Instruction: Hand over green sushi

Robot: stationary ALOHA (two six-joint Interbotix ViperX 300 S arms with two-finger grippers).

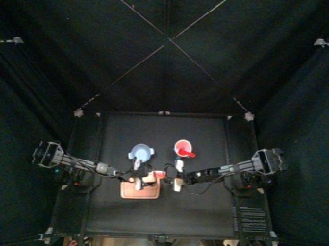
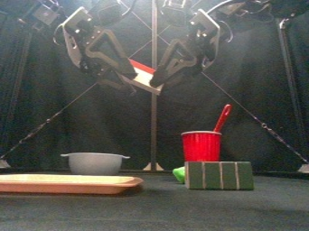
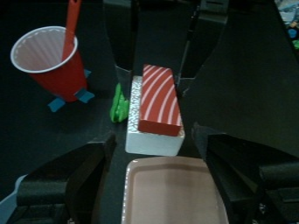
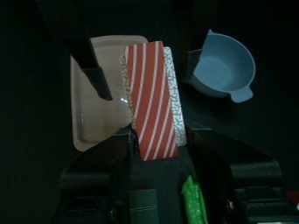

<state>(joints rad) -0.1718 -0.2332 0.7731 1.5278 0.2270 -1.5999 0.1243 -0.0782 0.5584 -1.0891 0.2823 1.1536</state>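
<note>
While both arms meet above the middle of the surface, the scene reads as follows.

Count: one red-and-white striped sushi piece (image 2: 145,76), one green sushi block (image 2: 219,175), one red cup (image 2: 201,145), one grey-blue bowl (image 2: 94,162), one wooden tray (image 2: 67,184), two arms.

Left tool (image 3: 158,162): raised high over the surface, its jaws set apart on either side of the striped sushi piece (image 3: 156,109) and not yet closed on it.

Right tool (image 4: 155,144): also raised, reaching in from the other side; its jaws are spread just wide enough to clamp the same striped piece (image 4: 153,101) at its end.

Arm pose: in the front view both arms bend down and inward, their tips meeting at the tilted striped piece well above the things below.

Task's thing: the green sushi block stands on the surface just in front of the red cup, untouched, well apart from both tools.

Red cup: upright, with a red utensil (image 2: 222,117) leaning out of it.

Grey-blue bowl (image 4: 225,64): empty.

Wooden tray (image 3: 173,191): lies flat below the tools, beside the bowl.
</note>
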